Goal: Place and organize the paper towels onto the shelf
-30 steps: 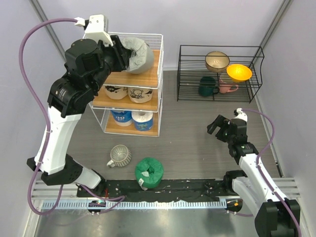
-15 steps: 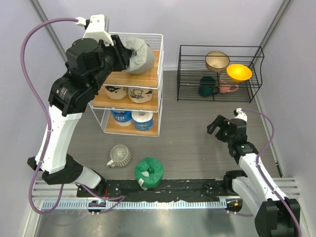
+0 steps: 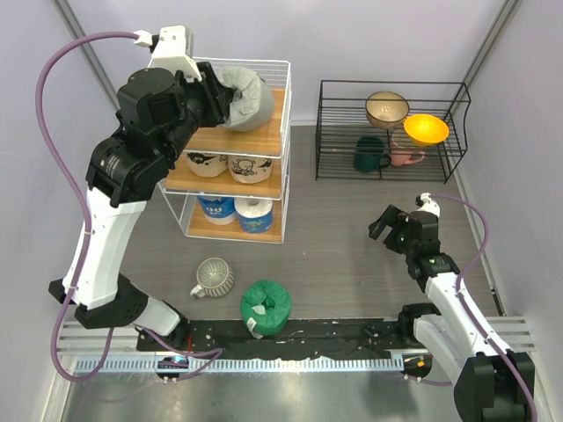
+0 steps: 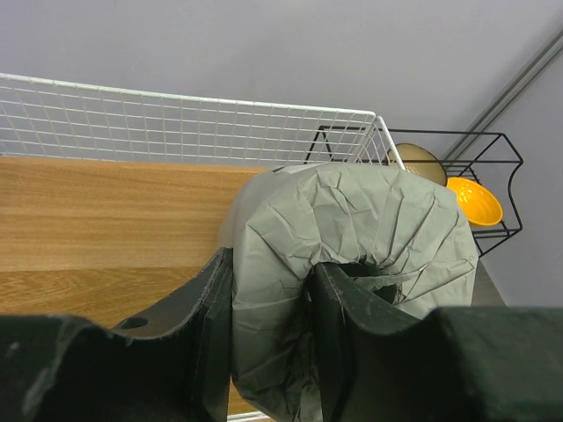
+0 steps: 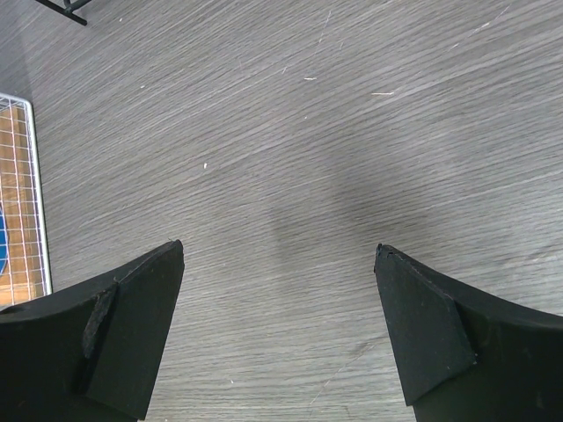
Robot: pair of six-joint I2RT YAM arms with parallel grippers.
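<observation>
My left gripper [image 3: 222, 98] [image 4: 268, 290] is shut on the wall of a grey paper towel roll [image 3: 246, 98] [image 4: 369, 229], one finger inside its core, holding it over the top wooden board of the white wire shelf [image 3: 280, 132] [image 4: 97, 211]. Two tan cartoon-print rolls [image 3: 229, 164] sit on the middle tier. A blue-white roll [image 3: 215, 209] and a white-blue roll [image 3: 254, 214] sit on the bottom tier. A green roll [image 3: 266, 305] lies on the table near the front. My right gripper [image 3: 393, 225] [image 5: 280, 255] hangs open over bare table at the right.
A ribbed pale mug [image 3: 213, 278] lies left of the green roll. A low black wire rack [image 3: 457, 132] at the back right holds a tan bowl [image 3: 387, 108], an orange bowl [image 3: 426, 129], a dark green mug [image 3: 370, 156] and a pink cup [image 3: 405, 156].
</observation>
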